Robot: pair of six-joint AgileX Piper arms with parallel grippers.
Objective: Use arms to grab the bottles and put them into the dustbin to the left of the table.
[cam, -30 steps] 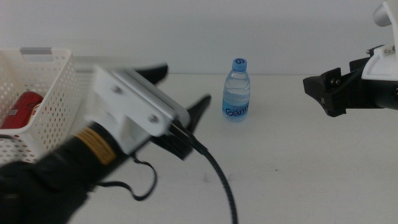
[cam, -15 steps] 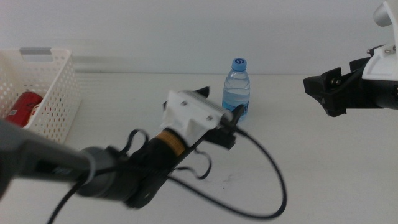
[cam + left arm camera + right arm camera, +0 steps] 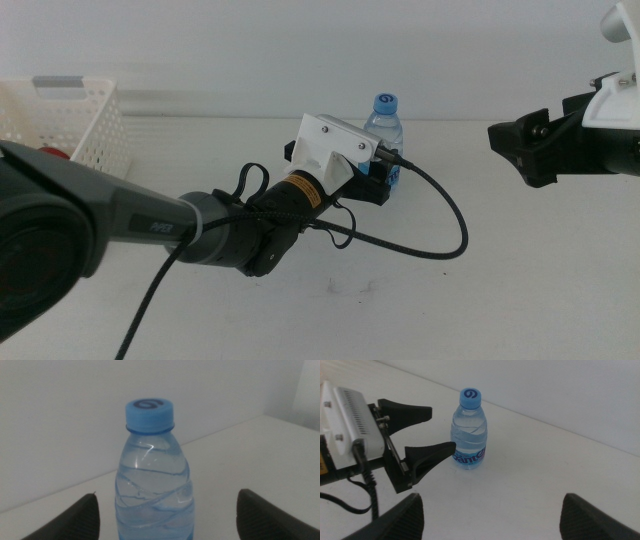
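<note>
Clear plastic water bottle with blue cap and blue label [image 3: 383, 138] standing upright on the plain white tabletop [image 3: 500, 270], toward its far edge, centre. The left gripper [image 3: 434, 430], on its dark arm with white housing, reaches in from the left with jaws apart, their tips just beside the bottle and not yet closed on it. The right gripper [image 3: 512, 148] hangs above the right side of the table, well apart from the bottle, jaws spread and holding nothing. The white perforated plastic basket with a grey rim tab [image 3: 70, 125] sits at the far left; a red object is partly visible inside it behind the arm, suggesting part of the task is done, while this bottle remains to be grasped and carried over. The right wrist view shows the left jaws' gap relative to the bottle; the left wrist view shows the bottle centred between them; only the middle view shows the basket.
</note>
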